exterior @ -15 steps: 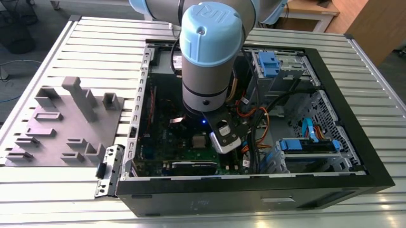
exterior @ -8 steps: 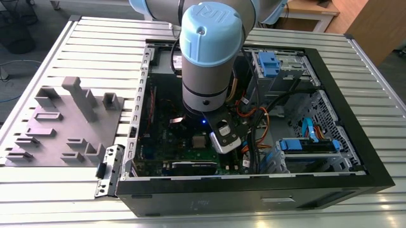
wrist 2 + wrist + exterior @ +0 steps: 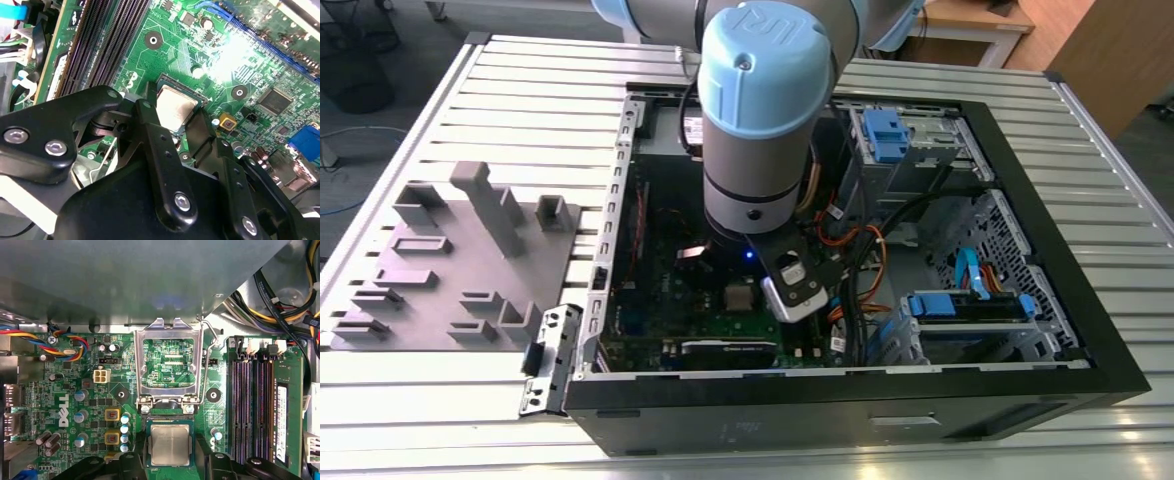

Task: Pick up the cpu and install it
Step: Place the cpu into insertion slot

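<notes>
Progress: cpu (image 3: pixel 170 444) lies in its socket (image 3: pixel 170 418), my tool (image 3: pixel 175 115) straddling it | grip: cannot tell if clamped or released | left: metal frame (image 3: pixel 169 331) open, unlatched.

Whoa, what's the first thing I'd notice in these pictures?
The big grey and pale blue robot arm grabs the eye first, reaching down into the open black computer case on the slatted metal table. In the first wrist view, the small square silver-grey cpu shines on the bright green circuit board, close to the black gripper and beside the shiny hollow metal frame.
</notes>
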{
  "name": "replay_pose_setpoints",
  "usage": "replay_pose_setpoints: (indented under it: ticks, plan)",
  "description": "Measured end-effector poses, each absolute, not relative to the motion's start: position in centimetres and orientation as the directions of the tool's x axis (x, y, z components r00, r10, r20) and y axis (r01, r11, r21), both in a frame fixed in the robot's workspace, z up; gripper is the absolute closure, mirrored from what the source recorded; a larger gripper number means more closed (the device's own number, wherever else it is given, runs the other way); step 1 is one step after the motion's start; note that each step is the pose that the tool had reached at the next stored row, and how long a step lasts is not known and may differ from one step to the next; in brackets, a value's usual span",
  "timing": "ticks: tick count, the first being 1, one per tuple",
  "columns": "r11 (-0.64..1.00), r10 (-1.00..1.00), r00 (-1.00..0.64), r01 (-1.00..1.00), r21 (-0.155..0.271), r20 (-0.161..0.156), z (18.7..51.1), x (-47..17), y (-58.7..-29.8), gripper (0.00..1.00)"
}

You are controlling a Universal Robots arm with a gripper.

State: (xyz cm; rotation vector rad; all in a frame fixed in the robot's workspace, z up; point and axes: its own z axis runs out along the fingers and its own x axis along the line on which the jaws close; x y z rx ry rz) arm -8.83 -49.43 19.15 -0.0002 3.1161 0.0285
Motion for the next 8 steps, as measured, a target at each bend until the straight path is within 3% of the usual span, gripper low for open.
replay_pose_setpoints:
  ticks: [8]
  plan:
    - [1.000,0.000,-1.000,0.000,0.019,-0.025,19.31,-8.83,-49.44,0.52]
